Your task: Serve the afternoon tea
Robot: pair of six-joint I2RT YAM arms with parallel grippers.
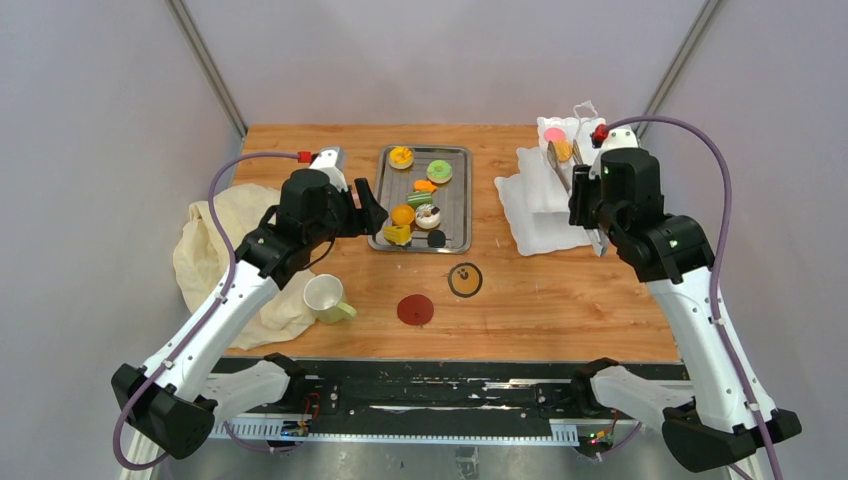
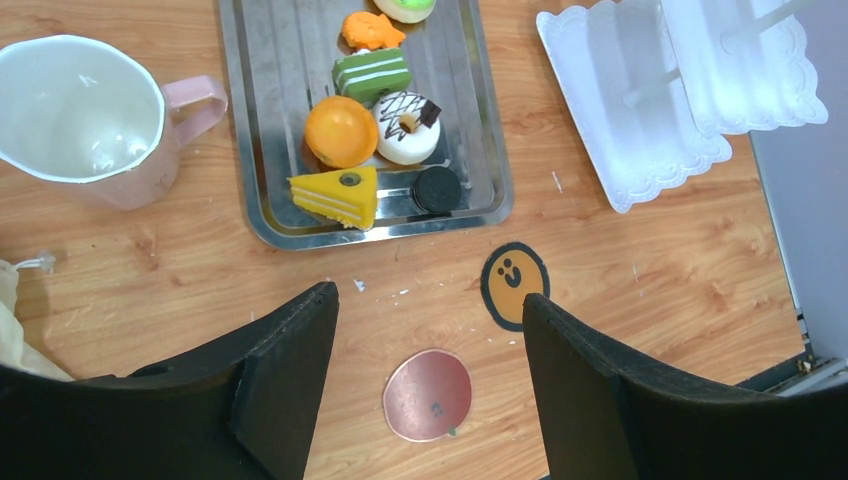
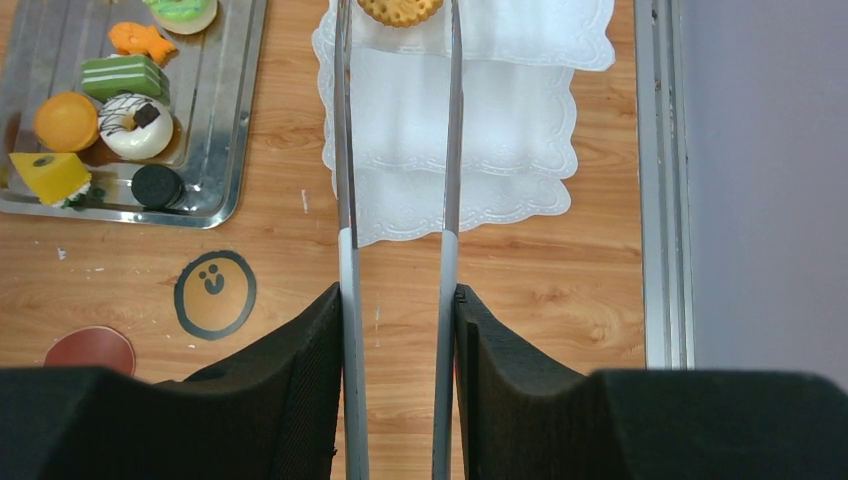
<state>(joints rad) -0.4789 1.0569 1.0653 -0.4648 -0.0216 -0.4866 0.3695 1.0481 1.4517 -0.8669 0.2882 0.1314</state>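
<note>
- Right wrist view: a round biscuit (image 3: 400, 8) pinched in metal tongs (image 3: 347, 270) hangs over the white stand (image 3: 500, 120), far right; the right hand (image 3: 398, 300) is clamped on the tongs.
- Plating step, apparently; next, a gentle release beside the pink disc (image 1: 554, 134).
- Steel tray (image 3: 215, 110) holds more pastries.
- Left hand (image 2: 430, 305), wide open and empty, hovers by the steel tray's left edge; smiley coaster (image 2: 514, 284) and red coaster (image 2: 428, 394) on the tabletop; mug (image 2: 80, 110) left.

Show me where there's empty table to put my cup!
Best spot: the bare wood right of the smiley coaster, in front of the white stand. A narrower strip runs between the steel tray and that stand. Crowded: the tray, and the left side with cloth and mug.
</note>
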